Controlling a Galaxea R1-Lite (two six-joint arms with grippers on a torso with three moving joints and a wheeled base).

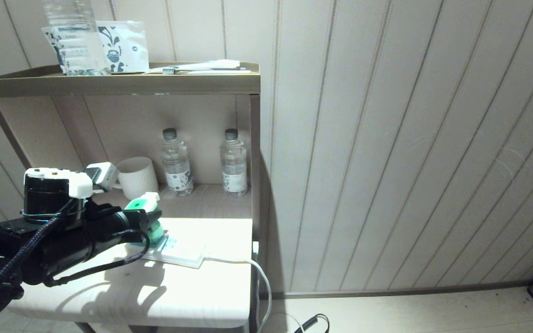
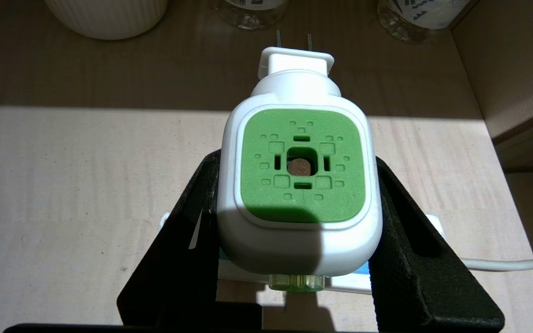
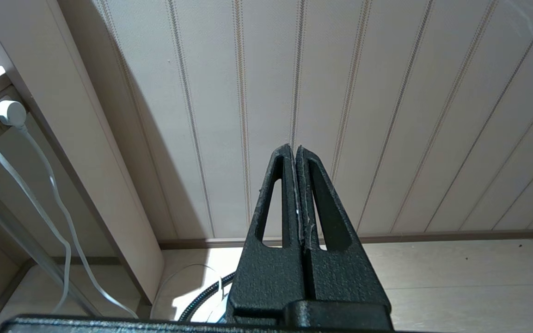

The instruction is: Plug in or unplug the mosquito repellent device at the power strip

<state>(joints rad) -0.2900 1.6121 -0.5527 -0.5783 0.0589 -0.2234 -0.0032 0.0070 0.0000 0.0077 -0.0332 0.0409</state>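
— Item one: mosquito repellent device (image 2: 298,185). Where do we log it?
— Clamped in our left gripper (image 2: 294,217), just above the power strip (image 1: 180,249), prongs bare, clear of the sockets.
— Right gripper (image 3: 297,185)?
— Fingers pressed together, empty, well apart from the strip.

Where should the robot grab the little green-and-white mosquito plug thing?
Probably by the two flat sides of the white-and-green mosquito repellent device, coming from the end opposite its plug, as the left gripper does now. That leaves its metal prongs free.
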